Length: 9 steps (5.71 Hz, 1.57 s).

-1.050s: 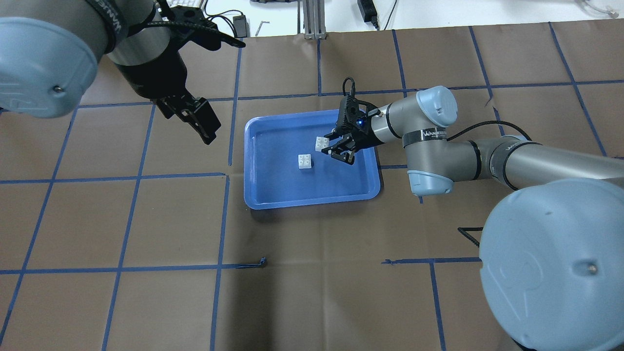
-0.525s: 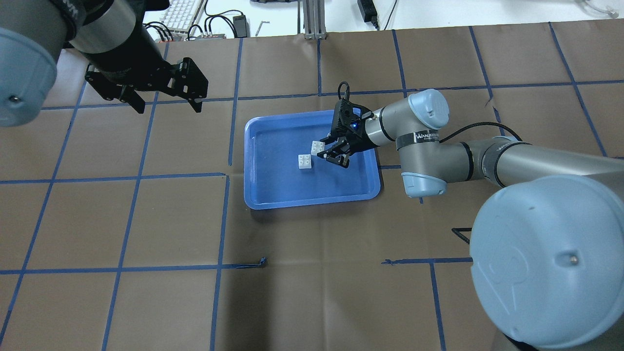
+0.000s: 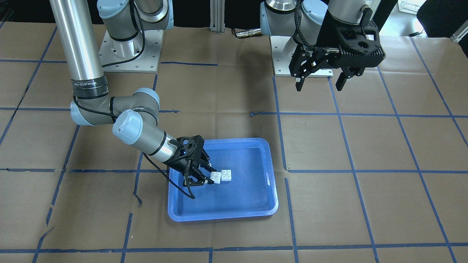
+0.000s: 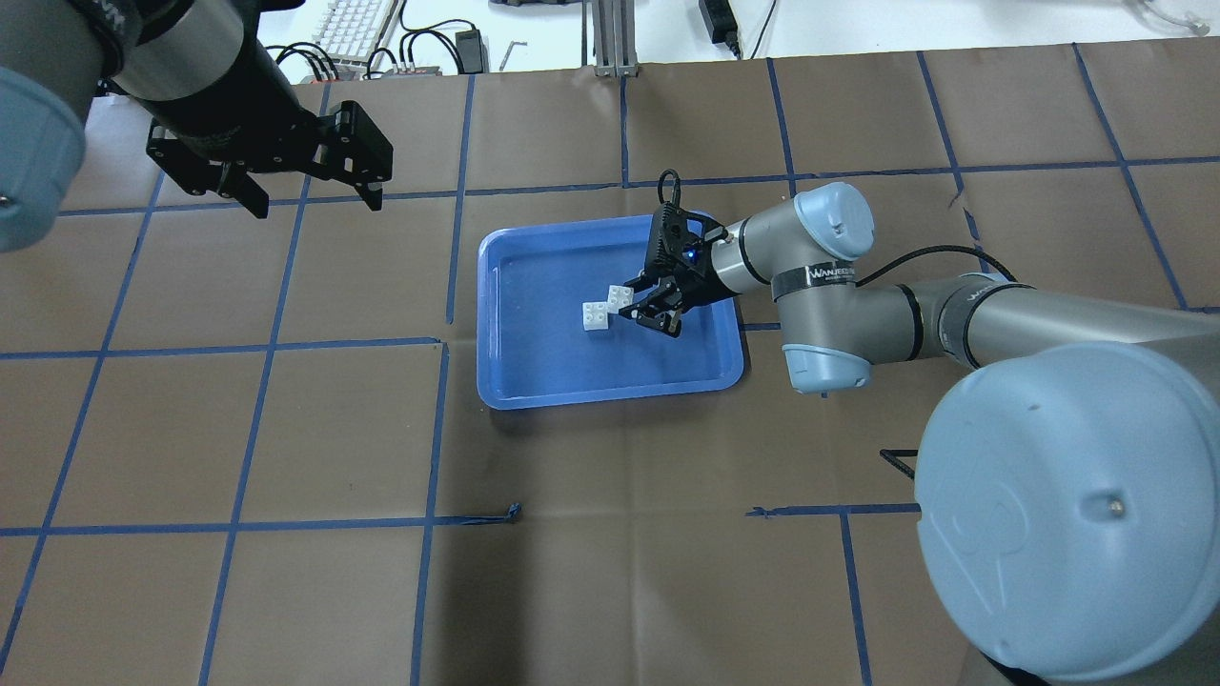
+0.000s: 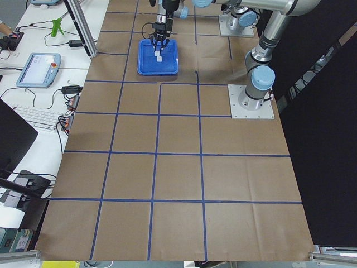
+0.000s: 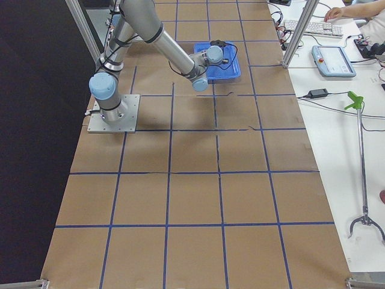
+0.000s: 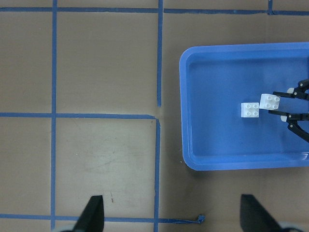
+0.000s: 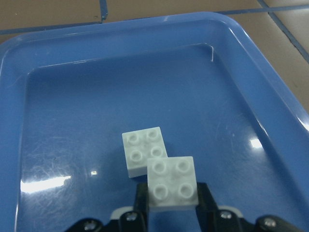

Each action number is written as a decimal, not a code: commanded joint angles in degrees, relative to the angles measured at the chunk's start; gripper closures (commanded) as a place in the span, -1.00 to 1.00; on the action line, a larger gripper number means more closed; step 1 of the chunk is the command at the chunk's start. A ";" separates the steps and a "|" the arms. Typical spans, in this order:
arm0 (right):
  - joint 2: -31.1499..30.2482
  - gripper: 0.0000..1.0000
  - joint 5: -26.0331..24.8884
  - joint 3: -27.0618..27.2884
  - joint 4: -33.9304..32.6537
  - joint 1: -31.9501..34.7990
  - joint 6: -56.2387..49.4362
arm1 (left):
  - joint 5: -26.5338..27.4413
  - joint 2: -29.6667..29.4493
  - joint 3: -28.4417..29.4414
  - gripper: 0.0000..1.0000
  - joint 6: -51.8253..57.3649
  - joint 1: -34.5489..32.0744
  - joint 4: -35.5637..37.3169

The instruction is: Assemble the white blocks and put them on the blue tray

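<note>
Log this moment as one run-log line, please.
right gripper: shut on held white block | second white block: lying in blue tray beside it, unstacked | left gripper: open, outside tray

**Two white blocks over the blue tray, not yet joined**

The blue tray (image 4: 505, 381), shallow with rounded corners and a raised rim, lies flat. The resting white block (image 8: 143, 150), square with four studs up, sits on the tray's floor near its middle. The held white block (image 8: 173, 182), of the same kind and studs up, is pinched in the right gripper (image 4: 631, 302). It is raised and overlaps one corner of the resting one.
</note>
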 commanded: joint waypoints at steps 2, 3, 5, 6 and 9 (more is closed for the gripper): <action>0.00 0.48 0.03 0.39 0.01 0.27 -0.40 | -0.02 0.02 -0.02 -0.98 -0.02 0.04 0.04; 0.00 0.47 0.03 0.39 0.01 0.53 -1.01 | -0.02 0.02 -0.11 -0.99 -0.02 -0.05 0.04; 1.14 0.46 0.11 0.39 0.01 0.53 -2.77 | -0.02 0.02 -0.11 -0.99 -0.02 -0.05 0.04; 1.15 0.45 0.12 0.30 0.01 0.88 -2.69 | -0.02 0.02 -0.11 -0.99 -0.02 -0.05 0.04; 0.88 0.44 0.12 0.48 0.18 0.97 -2.51 | -0.02 0.11 -0.20 -0.99 -0.02 -0.05 0.04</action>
